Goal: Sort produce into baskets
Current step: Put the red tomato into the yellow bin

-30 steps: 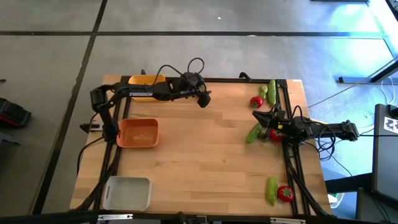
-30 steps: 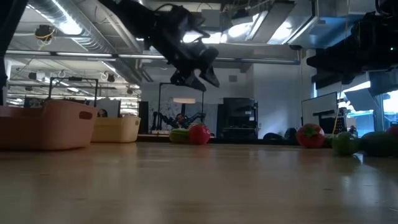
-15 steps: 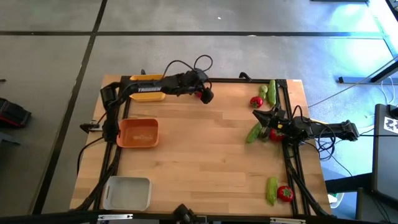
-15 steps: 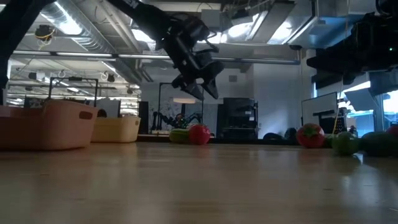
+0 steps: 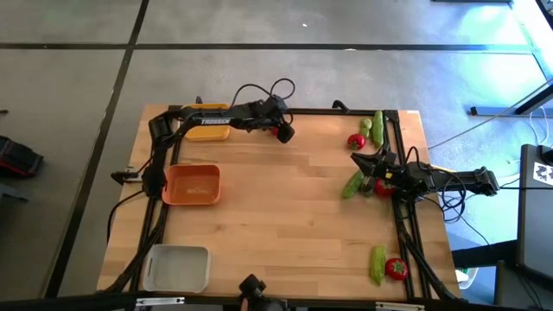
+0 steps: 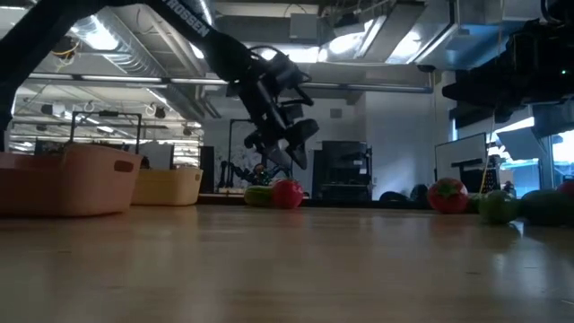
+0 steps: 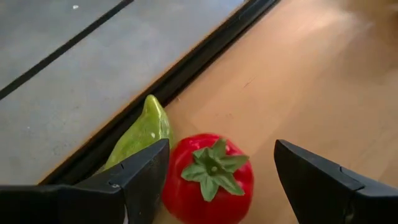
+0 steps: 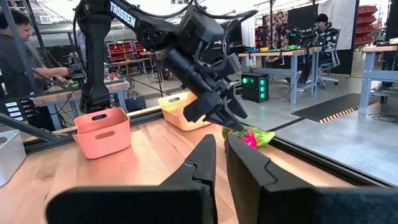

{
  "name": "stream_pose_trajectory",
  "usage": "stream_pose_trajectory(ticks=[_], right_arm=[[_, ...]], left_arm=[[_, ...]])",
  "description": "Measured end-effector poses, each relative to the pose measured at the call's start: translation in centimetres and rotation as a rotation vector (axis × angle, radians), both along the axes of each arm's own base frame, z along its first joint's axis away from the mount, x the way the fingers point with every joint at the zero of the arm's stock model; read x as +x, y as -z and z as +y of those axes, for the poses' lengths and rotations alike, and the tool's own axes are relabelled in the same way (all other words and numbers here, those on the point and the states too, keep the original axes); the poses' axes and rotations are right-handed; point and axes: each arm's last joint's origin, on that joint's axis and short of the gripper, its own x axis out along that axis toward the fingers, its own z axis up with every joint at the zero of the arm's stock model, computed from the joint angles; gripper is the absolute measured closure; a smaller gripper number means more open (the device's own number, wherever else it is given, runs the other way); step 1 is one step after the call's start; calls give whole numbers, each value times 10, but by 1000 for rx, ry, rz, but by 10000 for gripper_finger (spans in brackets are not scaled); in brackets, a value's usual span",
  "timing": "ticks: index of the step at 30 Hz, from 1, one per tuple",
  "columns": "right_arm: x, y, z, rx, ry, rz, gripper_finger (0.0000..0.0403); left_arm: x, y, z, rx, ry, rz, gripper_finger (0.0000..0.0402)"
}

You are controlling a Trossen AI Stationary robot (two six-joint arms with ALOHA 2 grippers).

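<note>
My left gripper (image 5: 286, 132) is open above the table's far edge, its fingers standing on either side of a red tomato (image 7: 210, 177) without touching it. A green cucumber piece (image 7: 140, 132) lies beside that tomato against the black edge rail. In the low view the left gripper (image 6: 289, 152) hangs just above the tomato (image 6: 287, 193). My right gripper (image 5: 359, 164) is shut and empty at the table's right side, next to a green cucumber (image 5: 352, 184) and a red tomato (image 5: 381, 187). The orange basket (image 5: 192, 184), the white-grey basket (image 5: 176, 268) and the yellow basket (image 5: 207, 130) stand at the left.
More produce lies at the far right: a tomato (image 5: 356, 141), a lime (image 5: 365, 126) and a cucumber (image 5: 378, 123). A cucumber (image 5: 378, 263) and a tomato (image 5: 397, 269) lie at the near right. The left arm crosses over the yellow basket. A person (image 8: 15, 43) stands beyond the table.
My left gripper has gone down and a little toward the table's far edge, coming to just above the red tomato there, and stays open. The produce and baskets have not moved.
</note>
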Motion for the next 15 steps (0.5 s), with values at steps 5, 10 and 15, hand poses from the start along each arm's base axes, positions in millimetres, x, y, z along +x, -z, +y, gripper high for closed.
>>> stream_pose_trajectory(ticks=[5,10,15], right_arm=[[0,0,0,0,0,1,368],[0,0,0,0,0,2,368],[0,0,0,0,0,3,368]], left_arm=[[1,11,1,-9,13,34,116],[0,18,3,-18,13,64,116],[0,21,3,-23,14,73,116]])
